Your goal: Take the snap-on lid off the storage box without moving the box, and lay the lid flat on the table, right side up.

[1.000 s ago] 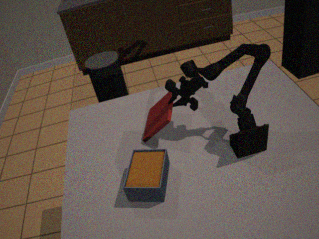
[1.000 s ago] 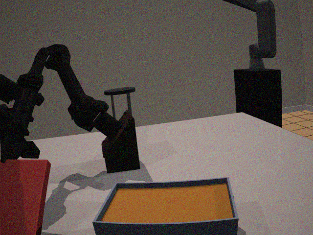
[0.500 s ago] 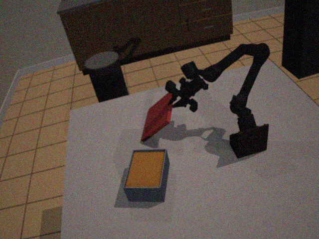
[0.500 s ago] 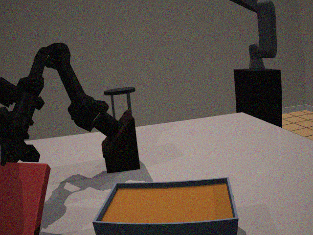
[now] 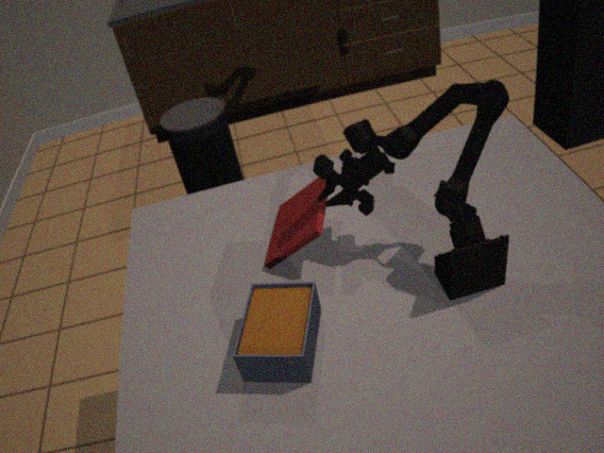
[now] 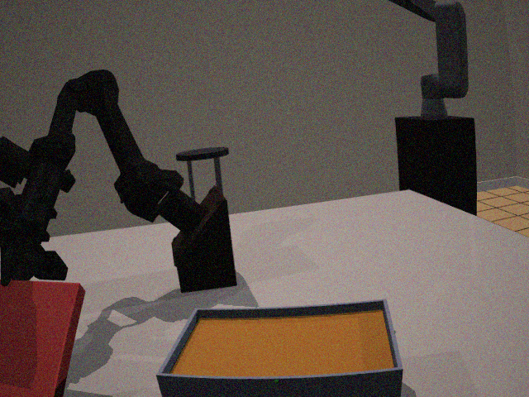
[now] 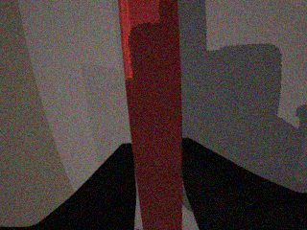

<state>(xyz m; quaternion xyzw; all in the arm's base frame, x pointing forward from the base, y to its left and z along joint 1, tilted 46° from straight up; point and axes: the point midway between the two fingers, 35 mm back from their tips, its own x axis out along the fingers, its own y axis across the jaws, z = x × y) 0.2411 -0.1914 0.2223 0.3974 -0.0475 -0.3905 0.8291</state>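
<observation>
The red lid (image 5: 297, 219) (image 6: 51, 324) (image 7: 155, 86) is off the box and steeply tilted. My gripper (image 5: 323, 199) (image 7: 155, 151) is shut on the lid's upper edge. The lid's lowest corner is close to the table, beyond the box in the top view; I cannot tell whether it touches. The blue-grey storage box (image 5: 277, 369) (image 6: 278, 386) stands upright and uncovered, with an orange filling (image 5: 276, 319) (image 6: 282, 346) inside. The lid and box are apart. The exterior view cuts off part of the lid and gripper; the wrist view shows the lid edge-on between both fingers.
The arm's black base (image 5: 473, 265) (image 6: 207, 251) stands on the pale table (image 5: 439, 390) (image 6: 426, 277), to the right of the box in the top view. Beyond the table are a round stool (image 5: 192, 114), a brown cabinet (image 5: 293, 53) and another arm (image 6: 450, 51) on a black pedestal (image 6: 436, 162).
</observation>
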